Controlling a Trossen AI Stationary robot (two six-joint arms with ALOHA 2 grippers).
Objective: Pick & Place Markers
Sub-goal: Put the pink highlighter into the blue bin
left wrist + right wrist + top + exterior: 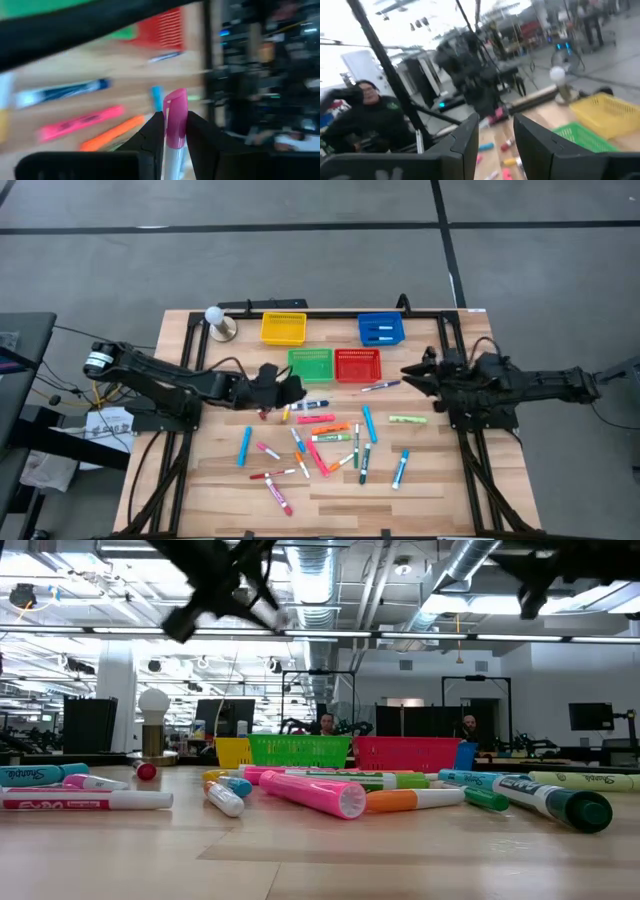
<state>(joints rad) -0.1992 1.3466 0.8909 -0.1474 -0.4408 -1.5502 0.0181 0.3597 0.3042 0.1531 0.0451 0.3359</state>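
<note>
While raised, left gripper (174,131) clamping pink-capped marker (174,117)

Bright, even ceiling light with soft shadows; both wrist views are smeared by motion blur.

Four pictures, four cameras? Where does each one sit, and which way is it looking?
High: overhead, straight down; both arms, table.
Low: tabletop height, across markers toward baskets; arms overhead.
Left wrist: on left arm; left gripper clamps pink-capped marker.
Right wrist: on right arm; right gripper empty, faces left arm.
Shared: green basket.
</note>
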